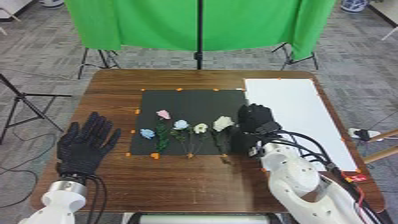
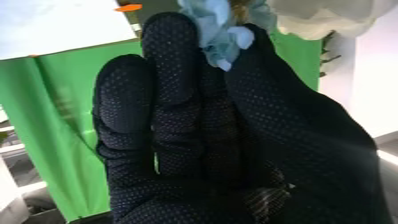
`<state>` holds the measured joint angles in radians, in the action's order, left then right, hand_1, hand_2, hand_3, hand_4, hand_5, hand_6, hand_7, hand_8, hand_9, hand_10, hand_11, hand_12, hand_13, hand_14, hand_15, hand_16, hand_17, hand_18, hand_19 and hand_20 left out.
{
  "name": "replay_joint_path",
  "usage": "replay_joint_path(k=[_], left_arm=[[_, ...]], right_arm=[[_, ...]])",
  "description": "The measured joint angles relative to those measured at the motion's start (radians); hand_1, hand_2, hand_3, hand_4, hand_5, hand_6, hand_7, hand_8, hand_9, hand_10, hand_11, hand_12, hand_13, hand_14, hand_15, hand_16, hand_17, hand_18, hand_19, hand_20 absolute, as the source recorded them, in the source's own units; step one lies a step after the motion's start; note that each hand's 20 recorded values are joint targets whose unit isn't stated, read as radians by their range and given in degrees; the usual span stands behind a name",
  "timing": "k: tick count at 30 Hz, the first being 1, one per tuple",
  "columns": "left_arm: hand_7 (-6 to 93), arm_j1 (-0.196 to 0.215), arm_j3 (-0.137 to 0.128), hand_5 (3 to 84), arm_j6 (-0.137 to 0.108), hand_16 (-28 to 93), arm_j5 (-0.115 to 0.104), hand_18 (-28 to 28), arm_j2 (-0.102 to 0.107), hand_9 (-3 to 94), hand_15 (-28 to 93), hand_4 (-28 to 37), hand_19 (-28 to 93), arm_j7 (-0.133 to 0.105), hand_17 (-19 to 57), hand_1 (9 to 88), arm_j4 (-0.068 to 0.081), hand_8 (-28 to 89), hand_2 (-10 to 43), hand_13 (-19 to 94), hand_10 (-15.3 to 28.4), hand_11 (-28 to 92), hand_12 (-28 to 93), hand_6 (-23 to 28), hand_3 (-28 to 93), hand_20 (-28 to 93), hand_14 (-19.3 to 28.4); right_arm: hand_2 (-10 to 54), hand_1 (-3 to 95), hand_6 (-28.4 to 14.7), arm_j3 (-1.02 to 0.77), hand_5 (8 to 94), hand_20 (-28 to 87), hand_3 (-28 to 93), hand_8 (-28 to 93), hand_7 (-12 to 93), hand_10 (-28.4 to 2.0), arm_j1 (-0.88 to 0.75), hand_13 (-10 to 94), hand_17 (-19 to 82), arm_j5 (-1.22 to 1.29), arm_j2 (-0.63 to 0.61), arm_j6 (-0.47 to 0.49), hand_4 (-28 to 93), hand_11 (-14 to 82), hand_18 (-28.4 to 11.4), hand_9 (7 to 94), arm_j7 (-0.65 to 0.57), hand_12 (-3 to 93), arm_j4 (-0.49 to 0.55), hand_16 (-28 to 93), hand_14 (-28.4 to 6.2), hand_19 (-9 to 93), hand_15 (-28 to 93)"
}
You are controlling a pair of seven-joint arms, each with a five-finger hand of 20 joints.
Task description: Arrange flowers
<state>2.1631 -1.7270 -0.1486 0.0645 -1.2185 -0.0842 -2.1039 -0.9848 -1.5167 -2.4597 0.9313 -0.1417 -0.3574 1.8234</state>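
Five flowers lie on the black mat (image 1: 200,100), their heads pointing away from the robot and their stems toward it. From left to right come a blue flower (image 1: 147,133), a pink flower (image 1: 163,114) set a little farther off, a pale blue flower (image 1: 181,125), a cream flower (image 1: 201,128) and a white flower (image 1: 222,123). The right hand (image 1: 256,119) is over the mat's right edge, just beside the white flower. In the right wrist view its fingers are nearly straight and the thumb stands close to them, with blue petals (image 2: 218,30) at the narrow gap by the tips; whether they are pinched there, I cannot tell. Pale white petals (image 2: 324,17) show near the thumb's tip. The left hand (image 1: 84,142) is held above the table's left side, apart from the mat, its fingers straight and spread, holding nothing. To the right of the mat a white board (image 1: 298,110) lies on the brown table (image 1: 169,187), passing partly beneath the right arm. Bits of orange tape mark the mat's edges, and a green cloth (image 1: 249,25) hangs beyond the table's far side.
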Motion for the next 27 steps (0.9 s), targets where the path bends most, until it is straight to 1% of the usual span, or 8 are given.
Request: replay_joint_path(k=[6, 9, 10, 17, 22, 25, 26, 27], left_arm=[[21.8, -0.001, -0.001, 47.7, -0.012, -8, -0.012, 15.8, 0.0, 40.8, 52, -28.3, 42, -0.001, -5.8, 31.5, -0.001, -12, 15.5, 32, 14.6, 30, 13, 7.7, 75, 17, 15.9], [21.7, -0.001, -0.004, 47.7, -0.02, -8, -0.016, 15.9, 0.0, 40.8, 53, -28.3, 42, -0.002, -5.6, 31.4, -0.001, -12, 15.6, 32, 14.7, 30, 13, 7.8, 75, 17, 15.9], [21.7, 0.0, -0.005, 47.7, -0.022, -8, -0.017, 16.0, 0.0, 40.8, 53, -28.3, 43, -0.003, -5.6, 31.4, -0.002, -12, 15.6, 32, 14.7, 30, 13, 7.8, 75, 17, 15.9], [21.8, 0.001, -0.008, 47.7, -0.035, -8, -0.03, 16.0, 0.0, 41.0, 53, -28.3, 43, -0.004, -5.6, 31.1, -0.003, -12, 15.5, 32, 14.7, 30, 13, 7.9, 75, 17, 16.0], [21.7, 0.005, -0.011, 47.8, -0.037, -8, -0.038, 16.0, 0.0, 41.1, 53, -28.3, 43, -0.006, -5.5, 31.2, -0.005, -12, 15.6, 33, 14.8, 30, 13, 8.0, 75, 17, 16.1], [21.8, 0.009, -0.012, 47.7, -0.04, -8, -0.039, 16.0, 0.0, 41.2, 54, -28.3, 43, -0.009, -5.5, 31.2, -0.006, -12, 15.6, 33, 14.8, 30, 13, 8.0, 75, 17, 16.1], [21.8, 0.01, -0.012, 47.8, -0.041, -8, -0.039, 16.0, 0.0, 41.2, 54, -28.3, 43, -0.01, -5.5, 31.2, -0.007, -12, 15.6, 33, 14.8, 30, 13, 8.0, 75, 17, 16.0], [21.8, 0.012, -0.012, 47.8, -0.043, -8, -0.039, 16.1, 0.0, 41.2, 54, -28.3, 43, -0.011, -5.5, 31.2, -0.008, -12, 15.7, 33, 14.8, 30, 13, 8.0, 75, 17, 16.0]], right_arm=[[-9.5, 55.6, -2.1, -0.004, 70.6, 37, 72, -3, 24, -14.0, -0.005, 75, 46, -0.014, 0.01, 0.065, -28, 16.6, -21.1, 71.0, 0.01, 16.9, 0.015, 41, -6.2, 90, 41], [-9.5, 54.5, -2.1, -0.013, 69.1, 36, 72, -6, 22, -14.5, -0.015, 75, 46, -0.021, 0.01, 0.114, -28, 15.9, -21.2, 68.3, 0.01, 15.6, 0.037, 40, -6.3, 91, 42], [-9.5, 53.8, -1.9, -0.015, 67.8, 36, 73, -13, 22, -14.5, -0.017, 74, 46, -0.021, 0.01, 0.123, -28, 15.3, -21.2, 66.8, 0.01, 15.3, 0.042, 38, -6.5, 91, 44], [-9.5, 45.7, -3.8, -0.04, 59.4, 38, 80, -14, 19, -16.4, -0.036, 71, 46, -0.01, 0.008, 0.134, -28, 15.4, -22.0, 61.4, 0.003, 15.6, 0.075, 24, -10.7, 93, 67], [-9.5, 43.0, -4.2, -0.078, 58.9, 40, 80, -14, 19, -17.1, -0.066, 69, 46, 0.01, 0.006, 0.158, -28, 16.8, -22.0, 61.3, -0.007, 16.3, 0.137, 23, -11.3, 93, 69], [-9.0, 38.5, -4.0, -0.092, 66.1, 39, 79, -12, 25, -16.8, -0.078, 69, 44, 0.023, 0.002, 0.16, -27, 26.0, -21.3, 69.2, -0.009, 19.8, 0.168, 24, -12.2, 93, 67], [-6.5, 37.5, -3.7, -0.097, 69.4, 38, 78, -4, 28, -16.4, -0.083, 69, 44, 0.034, 0.001, 0.158, -27, 28.6, -21.4, 72.7, -0.008, 21.3, 0.177, 24, -12.7, 93, 66], [-5.3, 37.2, -3.6, -0.107, 70.9, 38, 78, -2, 29, -16.4, -0.09, 69, 44, 0.053, 0.0, 0.154, -27, 29.8, -21.4, 74.3, -0.002, 22.0, 0.186, 25, -12.9, 93, 65]])
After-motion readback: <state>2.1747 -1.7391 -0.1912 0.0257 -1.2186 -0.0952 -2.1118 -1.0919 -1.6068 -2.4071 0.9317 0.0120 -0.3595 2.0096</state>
